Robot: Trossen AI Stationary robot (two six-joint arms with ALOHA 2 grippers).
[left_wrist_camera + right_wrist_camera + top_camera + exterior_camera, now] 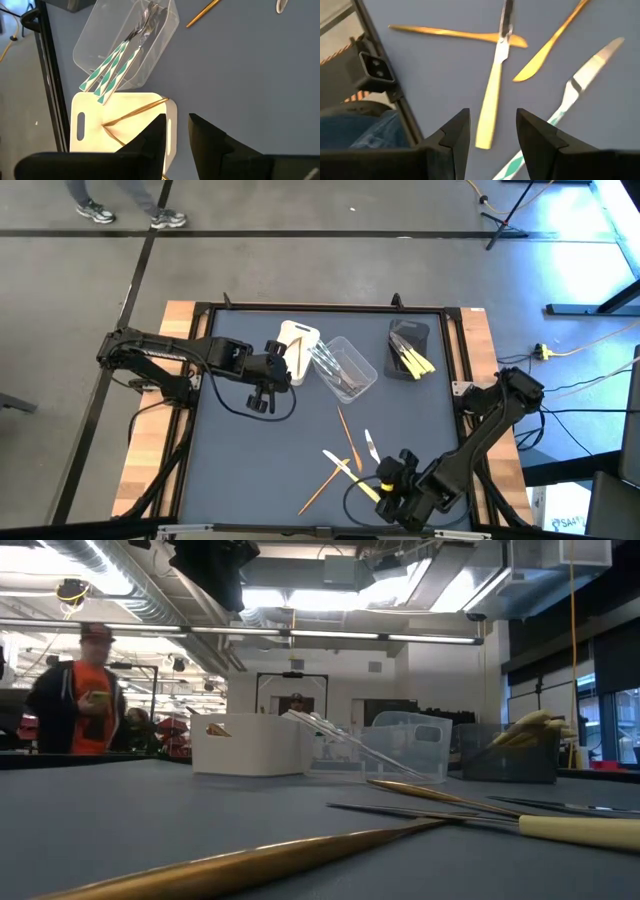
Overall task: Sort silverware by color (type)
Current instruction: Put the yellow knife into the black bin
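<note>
Hovering open-fingered, the right gripper (492,131) is pointing along the cream-handled knife (492,97); its handle end is lying between the fingers.

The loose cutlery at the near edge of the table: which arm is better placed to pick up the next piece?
The right arm, probably. Its pincer hangs open right over the yellow-handled piece. The left pincer is across the table, by the white tub.

White tub (297,340), clear tub (352,358), dark tub (409,337); a person (77,690), perhaps holding something.
</note>
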